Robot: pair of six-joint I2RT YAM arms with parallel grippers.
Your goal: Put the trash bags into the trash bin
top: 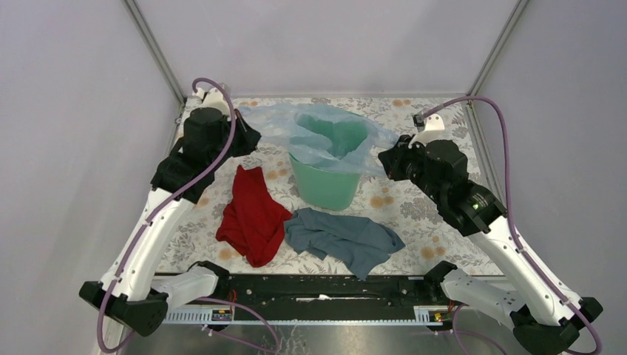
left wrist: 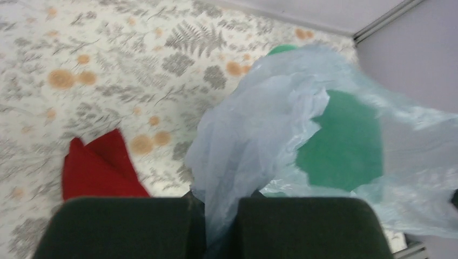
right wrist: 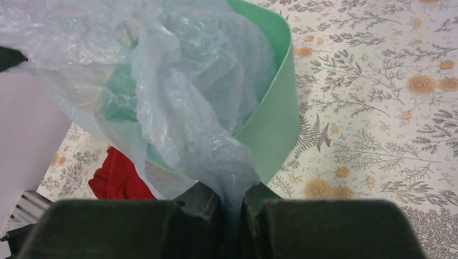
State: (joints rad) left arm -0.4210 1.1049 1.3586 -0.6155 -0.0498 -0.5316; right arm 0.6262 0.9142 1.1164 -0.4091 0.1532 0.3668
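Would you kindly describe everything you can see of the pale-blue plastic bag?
The trash bag is thin, crinkly, translucent pale-blue plastic. It is spread over the mouth of the mint-green trash bin, sagging partly inside, with green showing through and its edges hanging outside the rim. The left gripper pinches a gathered edge on one side and the right gripper pinches the opposite side, so the bag is stretched between them. It is not yet fully in the bin.

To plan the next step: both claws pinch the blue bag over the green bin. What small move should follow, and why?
The left claw and right claw each pinch an edge of the trash bag, spread across the trash bin, its middle sagging inside. So probably lower both claws slightly, drawing those edges down past the rim.
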